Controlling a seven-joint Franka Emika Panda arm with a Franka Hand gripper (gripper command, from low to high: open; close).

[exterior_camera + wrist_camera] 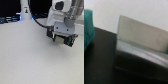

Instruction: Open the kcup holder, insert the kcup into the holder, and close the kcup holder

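Ext. view: tool [62,41] hangs low over the pale bench [25,60] at the view's right; can't tell if it's open or closed, fingers too blurry. Wrist view: black kcup holder [104,57] w/ a light handle [139,35] close up, teal object [88,27] at the edge; kcup not identifiable.

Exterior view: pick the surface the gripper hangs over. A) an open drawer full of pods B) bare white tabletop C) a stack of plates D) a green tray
B: in the exterior view the gripper hangs above plain white tabletop, with nothing lying beneath it.
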